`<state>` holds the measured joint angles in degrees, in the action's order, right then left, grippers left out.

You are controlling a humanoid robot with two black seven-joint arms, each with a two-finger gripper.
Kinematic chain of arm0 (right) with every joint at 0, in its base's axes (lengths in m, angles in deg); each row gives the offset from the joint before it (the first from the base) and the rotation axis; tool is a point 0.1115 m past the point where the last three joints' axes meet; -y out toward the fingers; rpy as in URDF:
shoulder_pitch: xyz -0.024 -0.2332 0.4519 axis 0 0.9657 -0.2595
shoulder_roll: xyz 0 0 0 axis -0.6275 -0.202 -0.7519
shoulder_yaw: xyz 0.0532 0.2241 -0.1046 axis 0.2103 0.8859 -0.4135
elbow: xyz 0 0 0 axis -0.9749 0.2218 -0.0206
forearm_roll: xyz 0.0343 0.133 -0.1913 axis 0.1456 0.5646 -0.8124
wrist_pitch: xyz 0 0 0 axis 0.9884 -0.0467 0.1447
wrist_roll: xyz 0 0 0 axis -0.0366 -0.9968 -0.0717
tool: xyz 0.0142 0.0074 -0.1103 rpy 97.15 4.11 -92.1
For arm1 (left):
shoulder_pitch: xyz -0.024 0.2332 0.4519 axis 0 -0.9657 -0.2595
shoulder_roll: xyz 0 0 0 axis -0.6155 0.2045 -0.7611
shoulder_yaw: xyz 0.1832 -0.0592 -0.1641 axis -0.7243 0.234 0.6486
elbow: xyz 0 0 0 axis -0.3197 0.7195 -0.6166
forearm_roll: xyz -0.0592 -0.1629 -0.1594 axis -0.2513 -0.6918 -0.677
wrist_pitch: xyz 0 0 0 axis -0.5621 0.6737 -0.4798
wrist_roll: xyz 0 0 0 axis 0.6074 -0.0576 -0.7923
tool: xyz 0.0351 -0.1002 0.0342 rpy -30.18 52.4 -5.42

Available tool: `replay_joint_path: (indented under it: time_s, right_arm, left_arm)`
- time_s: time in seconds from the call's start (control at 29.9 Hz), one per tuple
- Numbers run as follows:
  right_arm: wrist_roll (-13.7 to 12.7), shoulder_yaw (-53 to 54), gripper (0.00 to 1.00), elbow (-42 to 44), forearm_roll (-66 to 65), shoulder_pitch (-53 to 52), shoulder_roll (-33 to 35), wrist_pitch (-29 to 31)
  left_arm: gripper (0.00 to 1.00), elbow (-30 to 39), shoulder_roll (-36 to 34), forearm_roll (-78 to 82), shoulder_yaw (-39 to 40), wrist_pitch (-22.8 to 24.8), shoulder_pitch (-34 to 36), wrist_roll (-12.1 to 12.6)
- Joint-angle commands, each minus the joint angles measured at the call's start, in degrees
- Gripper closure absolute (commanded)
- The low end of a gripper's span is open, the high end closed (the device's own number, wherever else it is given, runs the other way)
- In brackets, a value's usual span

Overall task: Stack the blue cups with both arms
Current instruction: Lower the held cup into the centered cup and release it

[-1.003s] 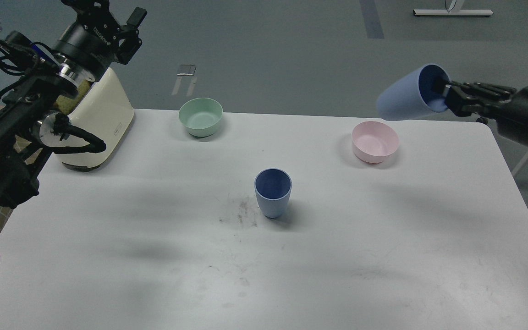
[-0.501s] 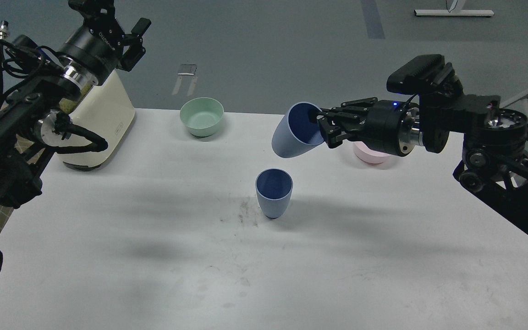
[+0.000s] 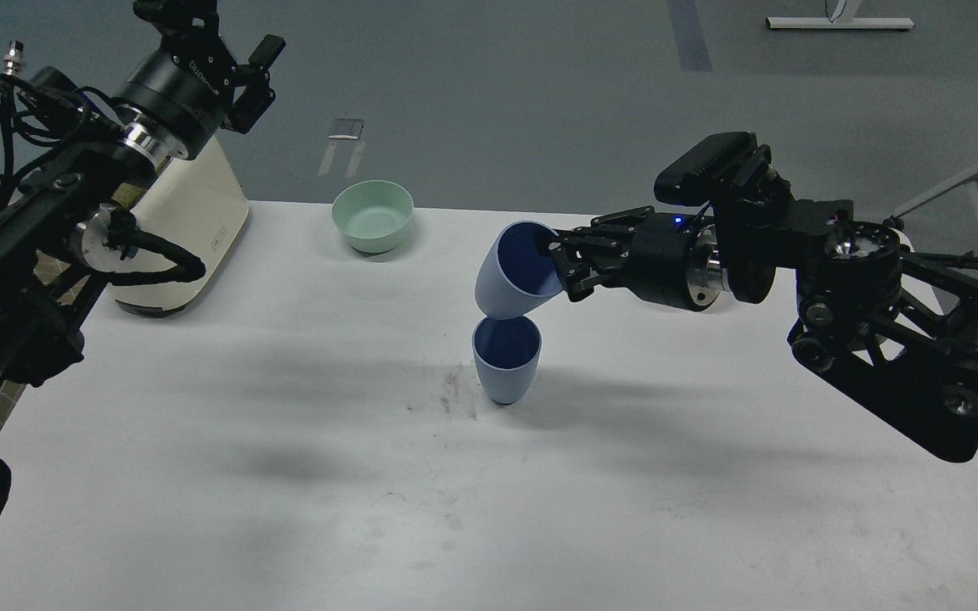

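Note:
One blue cup (image 3: pixel 505 367) stands upright near the middle of the white table (image 3: pixel 285 475). My right gripper (image 3: pixel 559 265) is shut on the rim of the second blue cup (image 3: pixel 513 273), one finger inside it. That cup hangs tilted, mouth up and to the right, its rounded base just over the standing cup's mouth. My left gripper (image 3: pixel 226 42) is raised at the far left, above a cream appliance, far from both cups; its fingers look spread and empty.
A mint-green bowl (image 3: pixel 372 215) sits at the table's back edge. A cream appliance (image 3: pixel 183 229) stands at the back left under my left arm. My right arm hides the pink bowl.
My right arm has carried the held cup left and down from the far right, tilting it more upright, until its base is just above the standing cup. My left arm barely moved.

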<state>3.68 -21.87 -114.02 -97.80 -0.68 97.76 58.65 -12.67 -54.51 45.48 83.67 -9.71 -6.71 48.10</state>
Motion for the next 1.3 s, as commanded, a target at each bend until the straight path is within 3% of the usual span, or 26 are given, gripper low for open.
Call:
replay_joint_path:
  time_s: [0.0, 0.63, 0.77, 0.9, 1.1, 1.27]
  right_arm:
    - [-0.03, -1.14, 1.00, -0.09, 0.02, 0.22, -0.06, 0.00]
    - [-0.64, -1.66, 0.99, 0.09, -0.33, 2.86, -0.76, 0.00]
    - [-0.64, -1.66, 0.89, 0.17, -0.33, 2.94, -1.11, 0.00]
    - [-0.64, -1.66, 0.69, 0.35, -0.33, 2.86, -1.37, 0.00]
    - [-0.56, -1.49, 0.57, 0.61, -0.33, 2.94, -2.08, 0.00]
    - [-0.56, -1.22, 0.53, 0.61, -0.33, 2.86, -2.08, 0.00]
  left_arm:
    - [0.03, 0.00, 0.09, 0.00, -0.01, -0.06, 0.06, 0.00]
    - [0.03, 0.00, 0.18, 0.00, -0.01, -0.24, -0.03, -0.17]
    - [0.03, 0.00, 0.53, 0.00, -0.01, -0.24, -0.03, -0.17]
    - [0.03, 0.00, 0.71, 0.09, -0.01, -0.24, 0.06, -0.17]
    - [0.03, 0.00, 0.71, 0.09, -0.01, -0.24, -0.03, -0.17]
    - [0.03, 0.00, 0.71, 0.09, -0.01, -0.24, 0.06, -0.17]
